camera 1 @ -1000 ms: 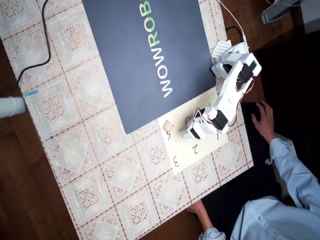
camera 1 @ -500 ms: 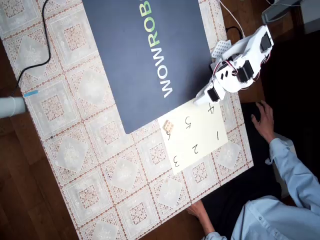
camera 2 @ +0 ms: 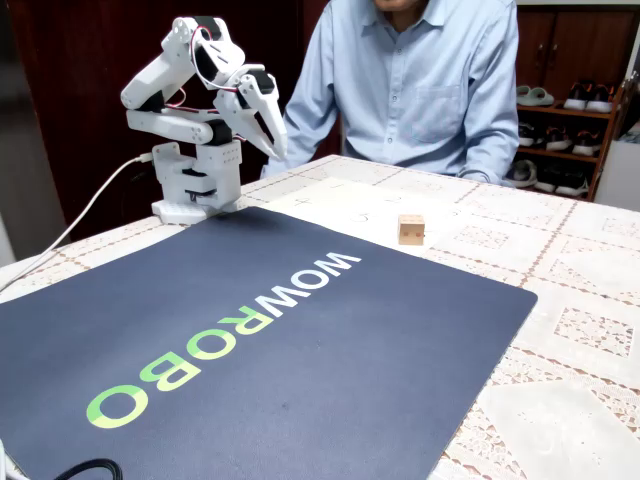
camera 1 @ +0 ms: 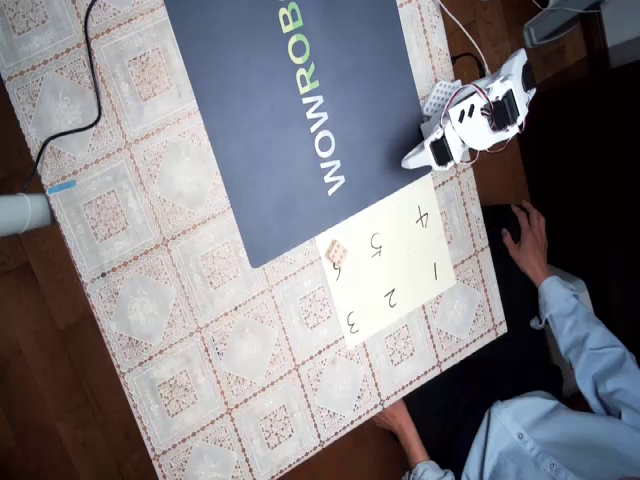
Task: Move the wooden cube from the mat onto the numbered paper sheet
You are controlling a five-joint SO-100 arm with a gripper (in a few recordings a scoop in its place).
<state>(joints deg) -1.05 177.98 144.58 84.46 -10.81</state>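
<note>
I see the cube (camera 1: 337,252) on the sheet (camera 1: 400,270): light, rigid, best pinched across opposite faces. My gripper (camera 2: 279,143) looks closed, empty.

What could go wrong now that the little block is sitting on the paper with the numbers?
The wooden cube sits right at the corner of the numbered paper sheet, next to the mat, so a small bump to the table could nudge it off. A person's hand rests close to the sheet and might shift the paper. The gripper is folded up near its base, so the arm itself looks unlikely to hit the cube.
</note>
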